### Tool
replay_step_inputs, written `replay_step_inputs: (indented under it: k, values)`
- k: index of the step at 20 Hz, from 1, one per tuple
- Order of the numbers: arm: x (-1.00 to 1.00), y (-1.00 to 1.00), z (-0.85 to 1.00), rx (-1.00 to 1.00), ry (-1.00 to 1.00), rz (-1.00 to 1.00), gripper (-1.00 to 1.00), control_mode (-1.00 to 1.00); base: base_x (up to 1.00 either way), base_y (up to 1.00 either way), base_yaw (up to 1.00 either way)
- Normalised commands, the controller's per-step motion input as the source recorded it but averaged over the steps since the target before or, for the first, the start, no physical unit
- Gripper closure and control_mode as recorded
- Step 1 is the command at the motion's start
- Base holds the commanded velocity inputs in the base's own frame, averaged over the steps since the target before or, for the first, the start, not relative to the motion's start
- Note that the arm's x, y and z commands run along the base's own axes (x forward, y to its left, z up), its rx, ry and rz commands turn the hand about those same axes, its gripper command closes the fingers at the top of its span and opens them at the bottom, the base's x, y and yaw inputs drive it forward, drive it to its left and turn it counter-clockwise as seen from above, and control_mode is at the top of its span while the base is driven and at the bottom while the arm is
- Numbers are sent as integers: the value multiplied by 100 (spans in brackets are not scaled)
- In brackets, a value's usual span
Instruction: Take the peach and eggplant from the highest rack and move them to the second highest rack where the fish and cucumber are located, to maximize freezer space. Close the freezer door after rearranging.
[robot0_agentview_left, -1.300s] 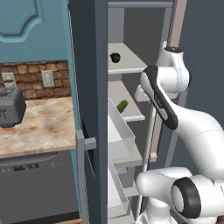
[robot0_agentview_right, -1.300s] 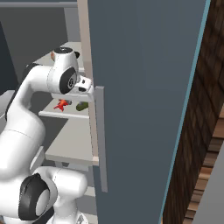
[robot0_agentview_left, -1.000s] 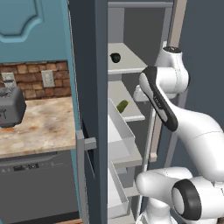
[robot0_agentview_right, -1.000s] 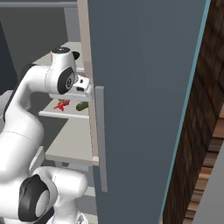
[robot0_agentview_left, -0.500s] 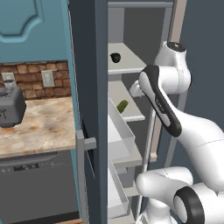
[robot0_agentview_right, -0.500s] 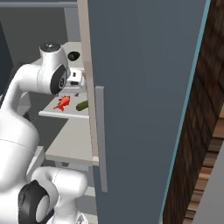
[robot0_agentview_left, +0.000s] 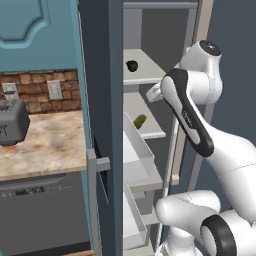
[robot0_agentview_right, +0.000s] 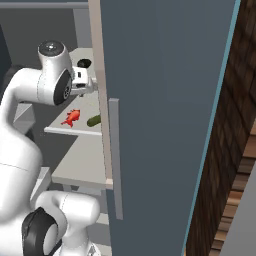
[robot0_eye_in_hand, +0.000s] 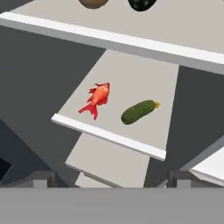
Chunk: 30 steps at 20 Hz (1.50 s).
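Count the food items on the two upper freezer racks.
4. The red fish and green cucumber lie side by side on the second rack; the brown peach and dark eggplant sit on the top rack, partly cut off.

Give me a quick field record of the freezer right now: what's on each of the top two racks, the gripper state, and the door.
top rack: eggplant and peach, side by side set back from the rack's front edge, not yet moved
second rack: fish and cucumber, lying apart
gripper: open, holding nothing, fingertips spread wide, facing the racks
freezer door: open
task status: neither item moved
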Motion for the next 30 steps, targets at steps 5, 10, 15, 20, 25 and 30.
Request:
replay_step_inputs:
  k: [5,10,15,20,25,30]
  values:
    - [32,32,34,3,-8,11,-100,-100,0,0,0]
    - [48,33,27,3,-7,8,-100,-100,0,0,0]
    - [53,32,20,0,-2,5,-100,-100,0,0,0]
    - [49,30,15,0,0,4,-100,-100,0,0,0]
    - [48,24,12,0,0,4,-100,-100,0,0,0]
    - [45,24,4,0,0,2,-100,-100,0,0,0]
